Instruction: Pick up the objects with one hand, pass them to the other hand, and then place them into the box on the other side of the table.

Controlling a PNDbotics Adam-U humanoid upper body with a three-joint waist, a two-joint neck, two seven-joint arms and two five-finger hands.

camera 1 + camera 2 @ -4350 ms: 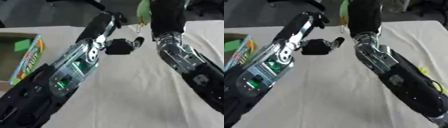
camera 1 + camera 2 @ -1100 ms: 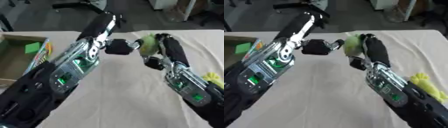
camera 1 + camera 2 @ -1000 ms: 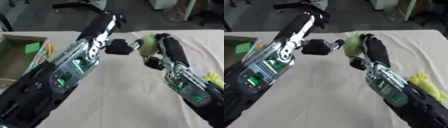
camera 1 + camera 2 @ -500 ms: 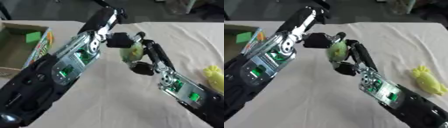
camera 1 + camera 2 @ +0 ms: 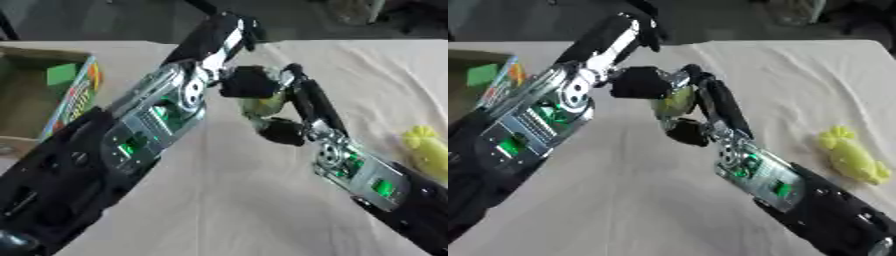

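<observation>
The step in hand looks like the handover. The 2 hands meet above the middle of the table (image 5: 623, 210) with a yellow-green object (image 5: 264, 104) caught between them. The right hand (image 5: 293, 102) rises from the lower right, its forearm slanting up and left, its fingers curled round the object from the right side and below. The left hand (image 5: 248, 82) comes up from the lower left along a long slanted arm and sits on the object's upper left, touching it; it shows as a dark mass, and I cannot tell whether its fingers are closed on the object or only resting against it.

The box (image 5: 35, 100) lies well to the left of both hands, at the table's left edge, open, with a green block inside. A 2nd, yellow object (image 5: 852, 156) lies on the cloth well to the right of the right hand, beside its forearm.

By my judgement, the next move calls for the left hand to close round the object before the right hand lets go, then for the left arm to swing out over the box. Releasing too soon risks dropping the object onto the table.
</observation>
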